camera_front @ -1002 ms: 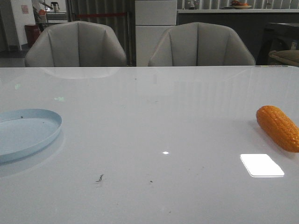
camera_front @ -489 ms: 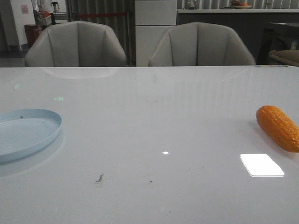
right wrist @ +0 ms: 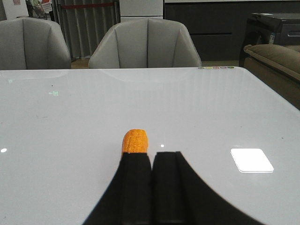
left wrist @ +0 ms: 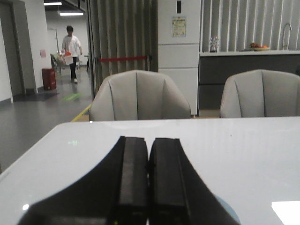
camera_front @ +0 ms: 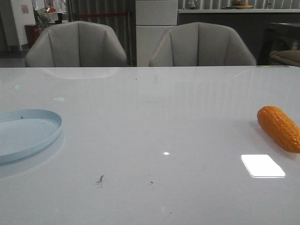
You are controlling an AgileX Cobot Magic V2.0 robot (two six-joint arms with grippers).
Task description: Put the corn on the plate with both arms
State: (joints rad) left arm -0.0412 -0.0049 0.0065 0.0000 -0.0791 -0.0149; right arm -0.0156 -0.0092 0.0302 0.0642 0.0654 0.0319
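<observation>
In the left wrist view the left gripper (left wrist: 148, 187) fills the near part of the picture, its two black fingers (left wrist: 133, 178) pressed flat together with only a thin seam between them and nothing held. A sliver of the pale-blue plate (left wrist: 229, 212) shows just past the finger on one side. In the right wrist view the right gripper (right wrist: 151, 187) looks the same: fingers (right wrist: 137, 183) closed against each other, empty. Just beyond their tips lies the orange toy corn cob (right wrist: 135, 141), one tapered end pointing away from the camera; the near end is hidden behind the fingers, so whether they touch it cannot be told.

From the front, neither arm is in the picture. The glossy white table (camera_front: 154, 122) carries a small dark scuff (camera_front: 100, 178) near the front and a bright rectangular light reflection (camera_front: 262, 165) toward the right. The plate (camera_front: 26, 133) sits at the left edge, partly cut off, bare but for a few dark specks. The corn (camera_front: 280, 128) lies at the far right edge, slanted on the tabletop, well apart from the plate.

Behind the table stand two grey upholstered chairs (camera_front: 77, 45). Farther back a person in a white top (left wrist: 71, 52) is in a corridor beside a red bin (left wrist: 48, 78).
</observation>
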